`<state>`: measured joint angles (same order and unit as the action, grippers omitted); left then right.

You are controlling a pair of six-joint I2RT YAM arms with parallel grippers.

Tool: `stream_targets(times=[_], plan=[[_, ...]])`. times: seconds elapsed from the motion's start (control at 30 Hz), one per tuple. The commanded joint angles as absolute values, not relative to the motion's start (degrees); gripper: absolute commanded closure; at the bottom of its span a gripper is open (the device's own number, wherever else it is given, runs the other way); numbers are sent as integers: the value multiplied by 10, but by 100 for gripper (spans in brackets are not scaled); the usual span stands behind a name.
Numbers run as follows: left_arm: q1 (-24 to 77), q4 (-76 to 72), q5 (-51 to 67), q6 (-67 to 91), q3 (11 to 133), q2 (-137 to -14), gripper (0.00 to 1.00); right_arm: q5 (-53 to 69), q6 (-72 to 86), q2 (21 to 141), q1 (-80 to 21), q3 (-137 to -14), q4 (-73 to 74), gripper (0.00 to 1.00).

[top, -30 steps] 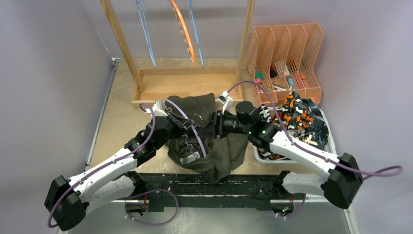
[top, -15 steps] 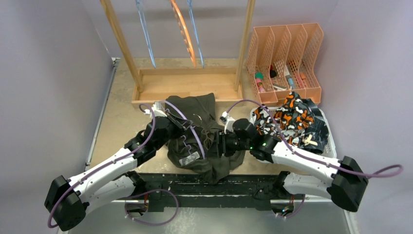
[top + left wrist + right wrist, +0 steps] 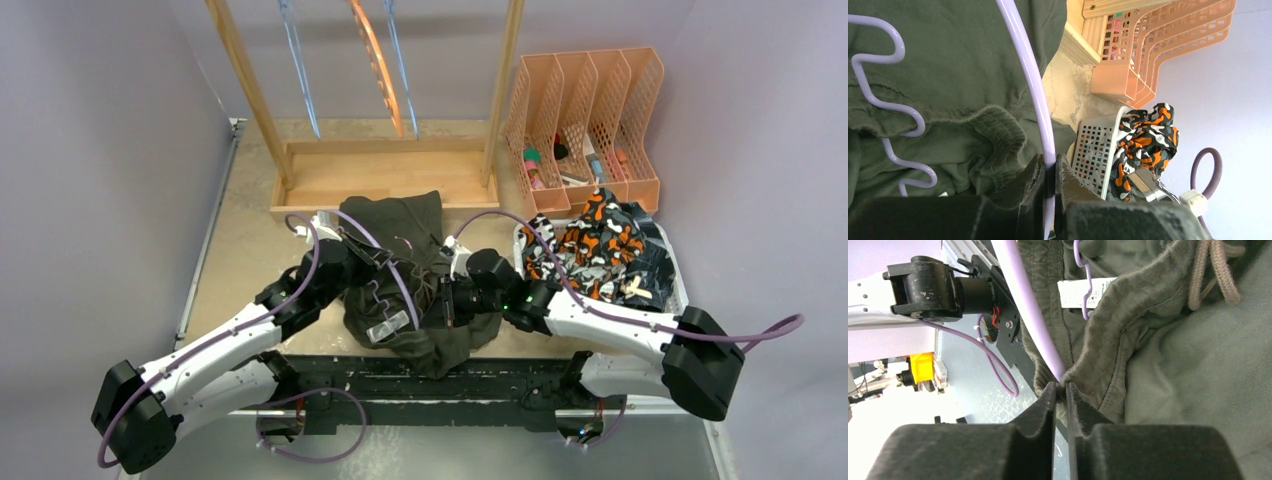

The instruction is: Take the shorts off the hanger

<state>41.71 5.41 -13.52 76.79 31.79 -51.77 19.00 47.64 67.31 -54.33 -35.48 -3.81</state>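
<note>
- Top external view: olive shorts (image 3: 425, 265) lie heaped on the tabletop (image 3: 240, 260) between the two arms, in front of the wooden rack (image 3: 380, 170).
- Left gripper (image 3: 1049, 164): clamped on the wire of the lilac hanger (image 3: 1030, 75), seen from the left wrist. It sits where it sat a second ago.
- Right gripper (image 3: 1059, 388): pinched shut on a fold of the shorts' waistband, just beside the hanger wire, seen from the right wrist.
- Change: over the last second the right gripper has travelled from the far side of the heap toward the near edge. The waistband has not come with it, and the cloth lies about where it was.
- Reading, as a judgement: the left arm anchors the hanger while the right grips the waistband beside the wire. The shorts are not yet free, since the wire runs into the waistband fold.
- Patterned shorts (image 3: 590, 245): piled in the white basket (image 3: 678, 292), right of the heap, on no hanger.
</note>
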Motion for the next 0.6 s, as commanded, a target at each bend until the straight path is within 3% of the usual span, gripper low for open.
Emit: stream_targets(times=[0.0, 0.07, 0.43, 0.57], plan=[[418, 46, -146, 747, 347, -504, 100, 193, 480, 680, -545, -351, -68, 94], [418, 49, -148, 747, 348, -500, 100, 180, 480, 673, -544, -354, -61, 100], [418, 219, -278, 691, 457, -432, 100, 38, 481, 596, -545, -373, 91, 100], [417, 278, -345, 688, 495, -388, 100, 70, 498, 585, -544, -337, -2, 100]])
